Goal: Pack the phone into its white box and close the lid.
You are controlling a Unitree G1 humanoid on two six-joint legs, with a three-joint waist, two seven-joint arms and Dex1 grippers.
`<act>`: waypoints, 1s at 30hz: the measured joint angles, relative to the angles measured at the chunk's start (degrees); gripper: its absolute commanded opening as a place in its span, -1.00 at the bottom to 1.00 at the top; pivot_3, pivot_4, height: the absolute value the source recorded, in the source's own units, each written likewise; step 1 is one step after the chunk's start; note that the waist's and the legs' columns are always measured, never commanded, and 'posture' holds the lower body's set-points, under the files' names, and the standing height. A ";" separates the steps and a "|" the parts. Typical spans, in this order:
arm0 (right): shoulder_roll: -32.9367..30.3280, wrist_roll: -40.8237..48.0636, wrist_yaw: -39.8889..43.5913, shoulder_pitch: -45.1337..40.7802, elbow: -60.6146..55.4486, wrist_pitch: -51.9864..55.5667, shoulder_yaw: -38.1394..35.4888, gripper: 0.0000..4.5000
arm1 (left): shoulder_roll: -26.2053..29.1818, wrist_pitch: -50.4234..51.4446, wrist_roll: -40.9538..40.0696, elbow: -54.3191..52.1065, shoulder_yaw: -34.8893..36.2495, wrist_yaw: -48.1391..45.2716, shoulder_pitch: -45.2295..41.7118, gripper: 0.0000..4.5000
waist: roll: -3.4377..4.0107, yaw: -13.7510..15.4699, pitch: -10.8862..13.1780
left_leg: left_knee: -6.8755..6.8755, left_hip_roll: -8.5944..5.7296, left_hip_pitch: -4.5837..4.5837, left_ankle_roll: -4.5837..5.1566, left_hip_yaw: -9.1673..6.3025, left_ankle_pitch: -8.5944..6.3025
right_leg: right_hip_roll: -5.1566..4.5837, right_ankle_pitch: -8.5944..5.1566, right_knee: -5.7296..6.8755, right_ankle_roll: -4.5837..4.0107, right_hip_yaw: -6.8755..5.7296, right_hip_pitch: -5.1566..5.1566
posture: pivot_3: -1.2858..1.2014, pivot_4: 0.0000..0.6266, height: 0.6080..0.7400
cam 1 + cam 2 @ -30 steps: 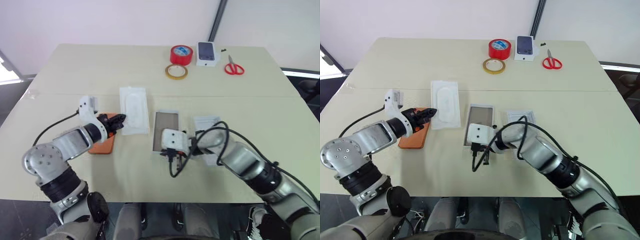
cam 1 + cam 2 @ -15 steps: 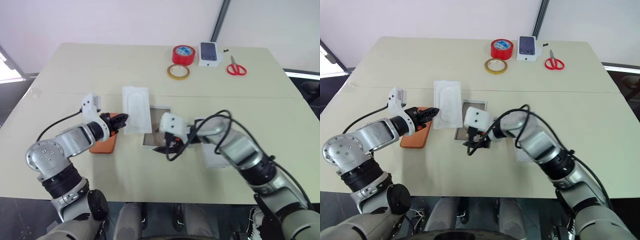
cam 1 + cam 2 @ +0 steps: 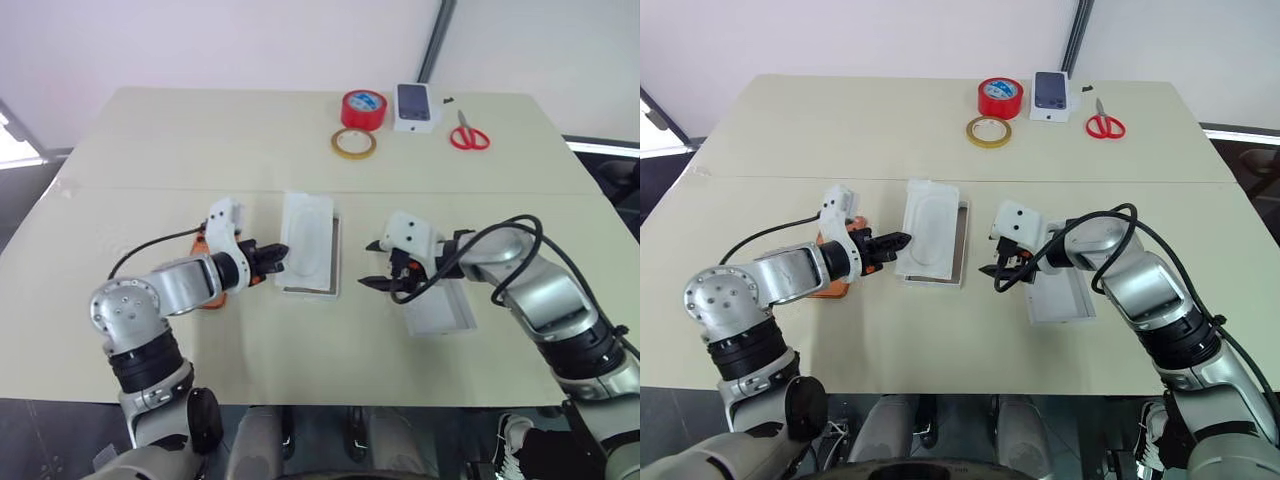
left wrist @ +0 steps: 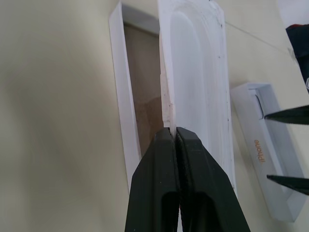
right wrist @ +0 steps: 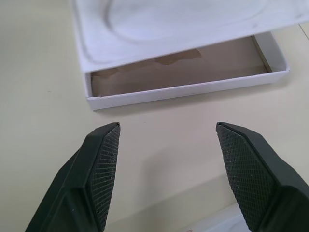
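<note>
Pinching the insert [image 4: 193, 72] edge in the closed left gripper [image 3: 281, 255], apparently to lay it in the white box [image 5: 193, 67]; right gripper [image 3: 378, 264] spread, empty beside the lid [image 3: 440, 310].

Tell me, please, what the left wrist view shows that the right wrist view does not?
The left wrist view alone shows the left gripper shut on the white insert's edge, and the lid lying open-side up. The right wrist view shows the right gripper open above the bare table. Both show the insert resting partly over the white box with its brown floor.
</note>
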 measured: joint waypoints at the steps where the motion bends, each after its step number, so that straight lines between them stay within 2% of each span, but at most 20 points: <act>1: 0.08 -0.02 -0.20 0.00 0.18 -0.07 0.00 0.47 | -0.35 0.00 0.00 0.03 -0.07 0.34 0.05 -1.00 | 0.00 0.02 0.00 | 0.00 0.00 0.00 0.00 0.00 0.00 | 0.00 0.00 0.00 0.00 0.00 0.00 | 0.03 -0.52 1.00; 5: 0.80 -0.17 -1.07 -0.49 0.86 -0.32 0.00 0.47 | -1.11 -0.01 0.03 0.06 0.02 1.94 0.21 -1.00 | 0.00 0.05 0.00 | 0.01 -0.01 0.00 0.00 0.00 0.00 | -0.02 0.00 -0.01 0.00 0.00 0.00 | 0.03 -0.52 1.00; 8: 1.29 -0.28 -1.58 -0.92 1.73 -0.58 0.01 0.50 | -2.22 0.00 -0.06 0.06 0.03 2.58 0.62 -0.62 | 0.00 0.11 0.00 | 0.01 -0.01 -0.01 0.00 0.00 0.00 | -0.02 0.00 -0.01 0.00 0.00 0.00 | 0.03 -0.52 1.00; 15: 1.49 -0.72 -1.57 -1.76 2.99 -1.13 0.06 0.50 | -4.28 0.00 -1.82 0.04 2.35 3.46 0.66 0.88 | 0.00 0.05 0.00 | 0.00 -0.01 -0.01 0.00 0.00 0.00 | -0.01 0.00 -0.01 0.00 0.00 0.00 | 0.03 -0.52 1.00; 19: 2.95 -0.95 -1.85 -2.86 4.18 -1.24 0.15 0.50 | -4.64 -0.01 -3.55 0.03 4.74 3.71 -0.38 0.88 | -0.01 0.05 0.00 | 0.00 -0.01 -0.01 0.00 -0.01 0.00 | 0.00 0.00 -0.01 0.00 -0.01 0.00 | 0.03 -0.52 1.00; 22: 4.88 -1.61 -3.10 -4.44 5.53 -0.99 0.16 0.14 | -3.71 -0.05 -5.31 -0.06 6.30 3.72 -1.98 0.91 | -0.01 0.02 0.01 | 0.00 -0.01 -0.01 0.00 -0.01 0.00 | 0.01 0.00 -0.01 0.00 -0.01 0.00 | 0.03 -0.52 1.00; 27: 11.34 -2.13 -7.06 -8.23 7.57 2.08 0.77 -0.98 | 4.24 -2.87 -5.73 -2.16 5.51 0.78 -2.22 0.91 | -0.01 -0.45 0.01 | -0.10 0.04 0.00 -0.06 -0.01 0.04 | 0.07 0.00 0.01 0.00 -0.01 -0.05 | 0.03 -0.52 1.00; 30: 15.70 -3.27 -9.92 -9.89 9.42 3.63 2.70 -0.98 | 15.32 -9.34 -0.80 -7.20 -0.79 -7.06 3.33 0.91 | -0.01 -1.19 0.01 | -0.27 0.02 0.00 -0.24 0.03 0.12 | 0.03 0.02 0.02 -0.02 0.01 -0.13 | 0.03 -0.52 1.00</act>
